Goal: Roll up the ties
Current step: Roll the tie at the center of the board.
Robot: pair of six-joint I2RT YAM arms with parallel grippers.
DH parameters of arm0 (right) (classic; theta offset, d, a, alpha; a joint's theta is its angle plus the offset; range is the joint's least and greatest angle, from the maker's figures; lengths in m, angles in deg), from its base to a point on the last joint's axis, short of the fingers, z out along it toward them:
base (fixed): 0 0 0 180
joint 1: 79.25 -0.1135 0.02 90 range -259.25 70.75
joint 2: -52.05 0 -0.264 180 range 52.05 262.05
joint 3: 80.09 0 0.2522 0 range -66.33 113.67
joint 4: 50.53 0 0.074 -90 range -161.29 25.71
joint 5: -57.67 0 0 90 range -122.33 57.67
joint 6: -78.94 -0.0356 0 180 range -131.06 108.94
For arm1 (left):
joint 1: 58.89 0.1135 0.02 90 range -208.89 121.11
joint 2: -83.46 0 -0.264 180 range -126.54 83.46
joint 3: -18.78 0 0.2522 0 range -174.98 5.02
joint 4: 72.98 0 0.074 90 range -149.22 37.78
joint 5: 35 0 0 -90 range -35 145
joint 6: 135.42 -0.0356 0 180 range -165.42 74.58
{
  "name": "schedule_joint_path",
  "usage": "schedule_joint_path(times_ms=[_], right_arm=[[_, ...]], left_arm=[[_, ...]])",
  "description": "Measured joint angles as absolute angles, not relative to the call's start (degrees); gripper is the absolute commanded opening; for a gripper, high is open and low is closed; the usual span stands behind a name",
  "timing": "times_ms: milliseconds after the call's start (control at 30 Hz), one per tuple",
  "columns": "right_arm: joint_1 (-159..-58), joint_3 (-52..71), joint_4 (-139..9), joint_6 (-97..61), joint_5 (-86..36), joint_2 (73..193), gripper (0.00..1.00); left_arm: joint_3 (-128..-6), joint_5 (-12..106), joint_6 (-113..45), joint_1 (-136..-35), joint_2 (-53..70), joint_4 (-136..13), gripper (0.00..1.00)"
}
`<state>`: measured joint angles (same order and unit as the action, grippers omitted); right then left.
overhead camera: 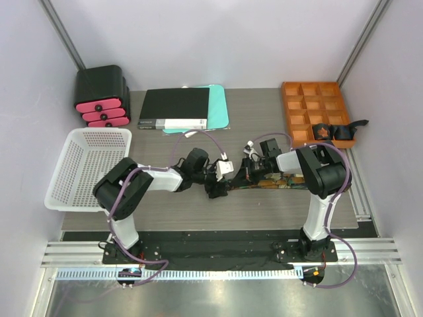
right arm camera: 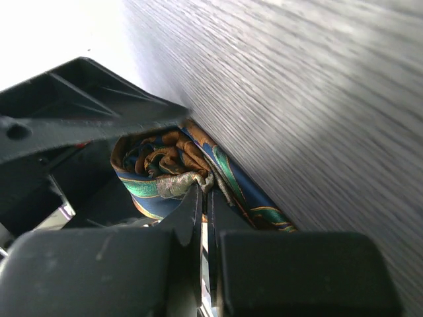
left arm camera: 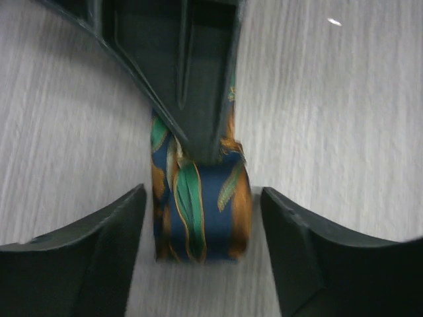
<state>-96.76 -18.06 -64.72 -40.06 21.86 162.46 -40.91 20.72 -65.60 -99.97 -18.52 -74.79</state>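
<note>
Rolling the tie, which lies on the table between both arms.
Right gripper is pinched shut on the roll's inner fold. Left gripper straddles the roll, jaws wide and clear of it. The fabric looks soft, light and probably slippery, so grip the roll gently across its sides.

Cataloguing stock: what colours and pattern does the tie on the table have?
The tie is navy with green and orange-gold leaves; the left wrist view shows it best.

Robot lab cell, white enclosure walls, aluminium rails
</note>
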Motion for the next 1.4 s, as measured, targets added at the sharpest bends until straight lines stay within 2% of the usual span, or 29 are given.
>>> schedule_joint_path(times_ms=[33,200,233,333,433,600,767,900,1133,1267,1300,1367,1400], right_arm=[[-96.8,-18.2,-63.8,-40.5,22.4,162.9,0.01],[-96.8,-18.8,-59.4,-43.1,25.5,165.0,0.01],[-96.8,-19.0,-58.6,-43.6,25.9,165.2,0.03],[-97.1,-19.9,-56.5,-45.5,26.1,165.1,0.15],[-98.3,-20.5,-56.3,-46.2,24.9,163.6,0.24],[-98.5,-20.9,-63.6,-42.2,18.6,156.9,0.31],[-95.4,-21.6,-69.4,-39.7,16.1,149.4,0.43],[-96.6,-23.5,-67.6,-42.4,16.6,147.2,0.46],[-101.6,-26.2,-58.2,-50.9,18.1,151.0,0.56],[-102.5,-26.5,-53.5,-54.5,18.8,153.2,0.56],[-102.7,-26.6,-52.7,-55.1,19.0,153.4,0.53],[-103.5,-26.8,-51.5,-56.1,19.0,153.7,0.45],[-104.1,-26.8,-51.0,-56.6,19.1,153.8,0.31]], left_arm=[[-40.9,20.6,-65.6,-100.2,-19.2,-75.8,0.57],[-40.9,22.2,-65.2,-102.1,-21.2,-80.7,0.35],[-40.5,22.7,-65.3,-102.5,-21.1,-81.4,0.28],[-40.2,24.4,-65.6,-103.1,-20.2,-80.5,0.20],[-41.9,26.1,-66.6,-103.8,-18.8,-74.0,0.17],[-45.6,27.9,-69.0,-104.7,-16.7,-60.6,0.16],[-48.3,29.9,-70.1,-106.3,-16.0,-52.0,0.16],[-49.7,30.6,-70.1,-106.6,-16.9,-49.9,0.15],[-50.1,30.5,-70.0,-106.6,-17.2,-49.5,0.15],[-50.1,30.5,-69.9,-106.5,-17.3,-49.6,0.15],[-50.1,30.5,-69.9,-106.5,-17.3,-49.7,0.15],[-50.1,30.6,-69.9,-106.4,-17.3,-49.8,0.15],[-50.1,30.6,-69.9,-106.4,-17.3,-49.8,0.15]])
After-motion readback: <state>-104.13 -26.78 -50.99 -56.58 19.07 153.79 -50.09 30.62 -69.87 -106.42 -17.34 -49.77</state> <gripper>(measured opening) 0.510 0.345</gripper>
